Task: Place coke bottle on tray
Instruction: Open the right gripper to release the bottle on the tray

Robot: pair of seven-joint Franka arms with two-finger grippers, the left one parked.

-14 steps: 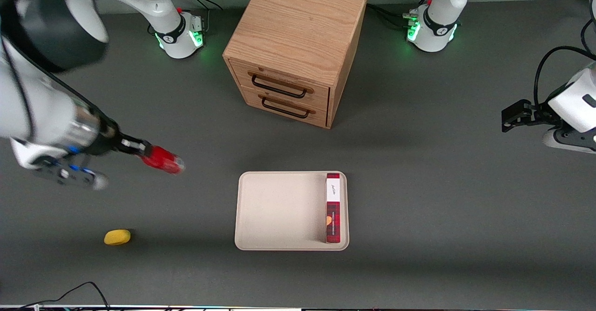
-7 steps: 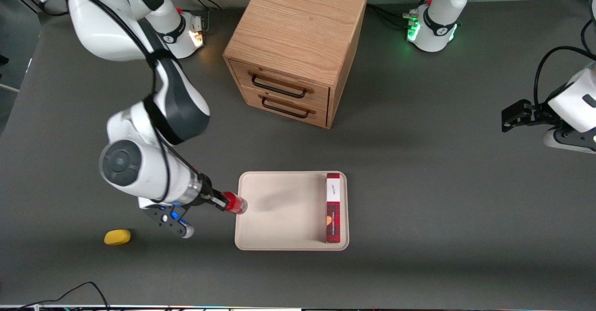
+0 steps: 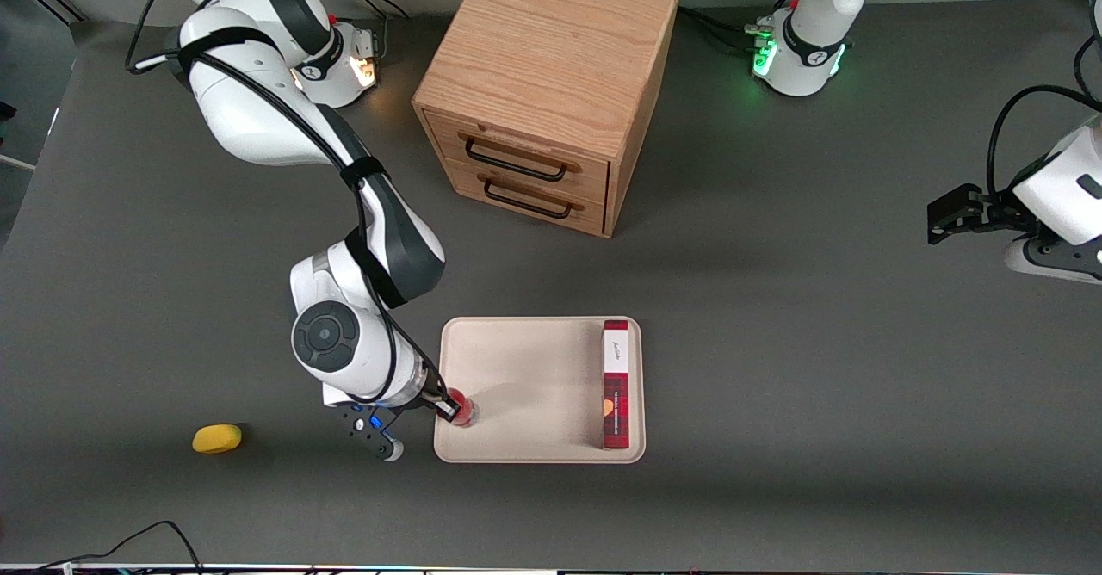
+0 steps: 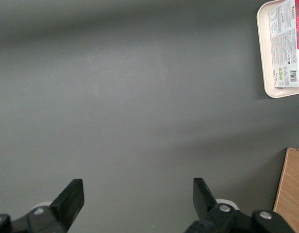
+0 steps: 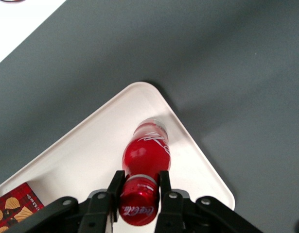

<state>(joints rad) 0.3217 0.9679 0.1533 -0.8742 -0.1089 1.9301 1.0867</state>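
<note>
My right gripper (image 3: 449,410) is shut on the neck of the small red coke bottle (image 3: 463,410), just under its red cap. It holds the bottle upright over the corner of the beige tray (image 3: 516,386) that is nearest the front camera and toward the working arm's end. In the right wrist view the gripper (image 5: 138,187) clamps the bottle (image 5: 145,155), whose silvery base is close to the tray floor (image 5: 91,155) near the rounded corner. Whether the base touches the tray I cannot tell.
A long red plaid box (image 3: 616,384) lies in the tray along its edge toward the parked arm. A wooden two-drawer cabinet (image 3: 547,84) stands farther from the front camera. A small yellow object (image 3: 216,438) lies on the table toward the working arm's end.
The right arm has carried the bottle from above the table toward the working arm's end to the tray's edge, then down over the tray's near corner.
</note>
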